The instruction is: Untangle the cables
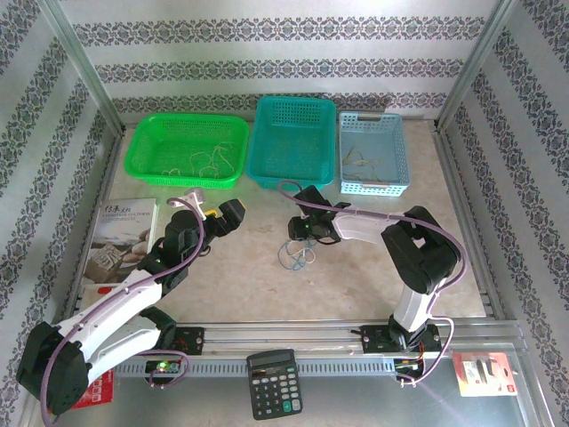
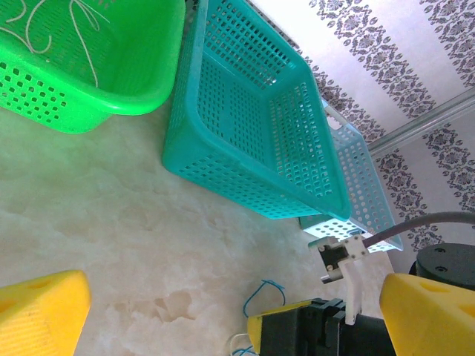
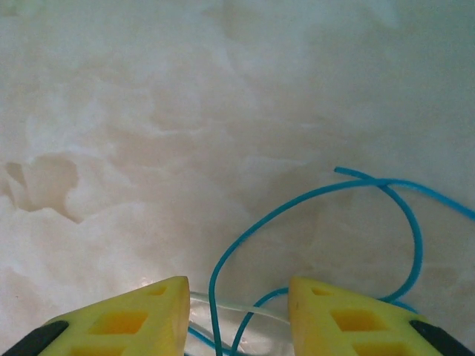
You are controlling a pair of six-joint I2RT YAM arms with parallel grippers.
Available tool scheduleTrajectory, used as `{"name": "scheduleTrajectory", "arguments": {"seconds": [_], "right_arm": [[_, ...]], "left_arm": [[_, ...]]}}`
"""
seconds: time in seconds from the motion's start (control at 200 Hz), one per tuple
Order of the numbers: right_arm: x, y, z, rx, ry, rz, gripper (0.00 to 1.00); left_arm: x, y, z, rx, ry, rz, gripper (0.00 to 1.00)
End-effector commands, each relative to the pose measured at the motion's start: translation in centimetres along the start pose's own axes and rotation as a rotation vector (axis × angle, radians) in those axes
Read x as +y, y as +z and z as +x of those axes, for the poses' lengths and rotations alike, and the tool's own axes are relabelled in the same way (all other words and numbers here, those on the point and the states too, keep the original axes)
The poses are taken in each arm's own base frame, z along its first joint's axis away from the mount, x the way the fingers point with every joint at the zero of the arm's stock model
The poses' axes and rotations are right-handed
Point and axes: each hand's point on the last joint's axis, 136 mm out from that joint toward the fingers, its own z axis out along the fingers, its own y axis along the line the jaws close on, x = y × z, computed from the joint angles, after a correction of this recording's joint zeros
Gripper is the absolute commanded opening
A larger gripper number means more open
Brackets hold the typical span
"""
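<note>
Calculator point(image 1: 273, 382), black, on the front rail between our two arm bases. Left gripper point(image 1: 222, 216): yellow fingers spread wide, grasping nothing, raised over the marble-patterned table point(image 1: 258, 294). Right gripper point(image 3: 237, 288): jaws parted, low over the cables point(image 1: 298, 255), with a blue strand point(image 3: 297, 202) and a whitish strand point(image 3: 200, 297) running loose through the gap. Cables: small tangle on the table centre, just beside the right gripper's tip. Green basket point(image 1: 142, 147), teal basket point(image 1: 293, 105) and light-blue basket point(image 1: 402, 151): side by side along the far edge. Book point(image 1: 120, 236): left edge of the table.
</note>
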Motion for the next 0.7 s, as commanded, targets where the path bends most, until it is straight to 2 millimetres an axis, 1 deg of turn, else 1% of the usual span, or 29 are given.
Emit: {"name": "scheduleTrajectory", "arguments": {"seconds": [0.0,0.08,0.2,0.325,0.435,0.49,0.535,0.629,0.694], "right_arm": [[0.1,0.3,0.0,0.008,-0.028,0.018,0.30],[0.3,0.0,-0.1,0.000,-0.035,0.006,0.15],[1.3,-1.3,-1.0,-0.037,-0.046,-0.060,0.00],[3.0,-3.4,-2.2,-0.088,-0.061,-0.185,0.00],[5.3,-5.9,-3.2,-0.139,-0.092,-0.357,0.00],[5.9,-6.9,-3.3,-0.153,-0.102,-0.426,0.00],[6.2,-7.4,-3.4,-0.159,-0.112,-0.469,0.00],[5.9,-7.9,-3.5,-0.165,-0.104,-0.497,0.00],[6.2,-8.6,-3.6,-0.181,-0.108,-0.545,0.00]], "left_arm": [[-0.9,-0.3,-1.5,-0.046,-0.027,0.035,1.00],[-1.0,-0.2,-1.5,-0.043,-0.030,0.037,1.00],[-1.2,-0.2,-1.4,-0.035,-0.030,0.044,1.00],[-1.3,-0.1,-1.3,-0.027,-0.032,0.050,1.00],[-1.4,0.0,-1.1,-0.017,-0.035,0.057,1.00],[-1.5,0.1,-1.0,-0.008,-0.036,0.063,1.00],[-1.7,0.2,-0.9,-0.001,-0.035,0.072,1.00],[-2.0,0.5,-0.5,0.020,-0.036,0.084,1.00],[-2.2,0.8,-0.4,0.033,-0.039,0.093,1.00]]}}
